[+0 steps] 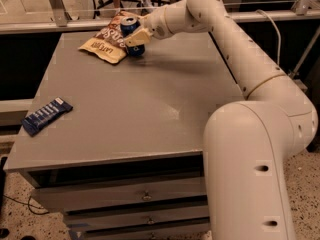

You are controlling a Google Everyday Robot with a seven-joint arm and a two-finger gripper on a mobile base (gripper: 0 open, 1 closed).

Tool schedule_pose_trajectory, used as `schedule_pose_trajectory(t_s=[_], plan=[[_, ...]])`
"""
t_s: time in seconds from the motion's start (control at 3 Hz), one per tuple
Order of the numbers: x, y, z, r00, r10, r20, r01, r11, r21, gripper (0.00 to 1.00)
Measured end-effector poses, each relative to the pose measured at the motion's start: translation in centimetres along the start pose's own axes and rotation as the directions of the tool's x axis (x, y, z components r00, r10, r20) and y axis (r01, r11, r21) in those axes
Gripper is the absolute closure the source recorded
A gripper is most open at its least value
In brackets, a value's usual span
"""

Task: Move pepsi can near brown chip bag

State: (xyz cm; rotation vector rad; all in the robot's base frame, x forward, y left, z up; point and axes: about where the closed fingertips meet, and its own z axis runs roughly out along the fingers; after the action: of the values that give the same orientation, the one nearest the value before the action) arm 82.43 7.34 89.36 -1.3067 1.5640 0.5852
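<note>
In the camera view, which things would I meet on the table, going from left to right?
Dark blue wrapped bar → brown chip bag → pepsi can, in the opening hand, far on the table.
</note>
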Motion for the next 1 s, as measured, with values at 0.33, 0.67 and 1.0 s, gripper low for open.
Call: schedule_pose_trajectory(t_s=[0.33,0.67,1.0], plan=[[0.8,-0.4,0.2,1.0,0.011,-0.024,-0.01,0.9999,0.013,0.61],[1.4,-0.5,0.4,0.999,0.02,-0.036,-0.02,0.9996,0.018,0.38],[1.8,-0.6,0.4,0.999,0.028,-0.042,-0.028,0.9994,0.022,0.15]])
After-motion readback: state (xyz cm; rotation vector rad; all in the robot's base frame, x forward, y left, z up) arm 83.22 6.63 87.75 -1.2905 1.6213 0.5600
